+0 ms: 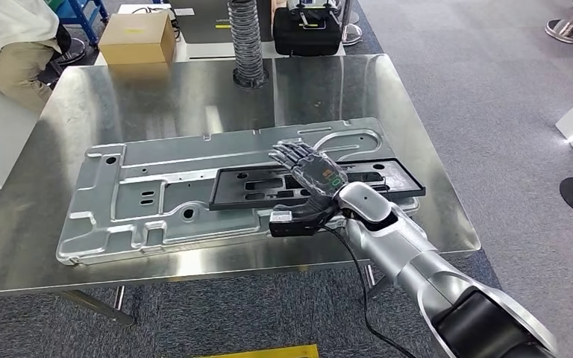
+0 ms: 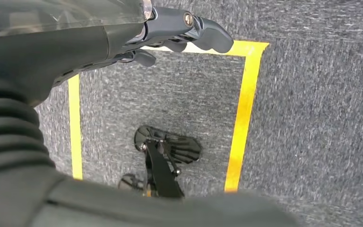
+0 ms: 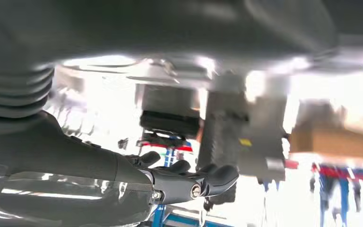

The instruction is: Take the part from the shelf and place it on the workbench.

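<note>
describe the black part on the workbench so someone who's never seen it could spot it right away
Start at the shiny steel workbench and find the big grey metal plate lying flat across it. The black part lies on that plate's right half, under the robot's right hand. It is a flat black frame with cut-out slots, much smaller and darker than the pale grey plate under it.

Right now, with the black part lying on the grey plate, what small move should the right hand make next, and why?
Probably lift the right hand straight up and back. The black part already lies flat on the grey plate on the workbench, and the fingers look spread above it.
</note>
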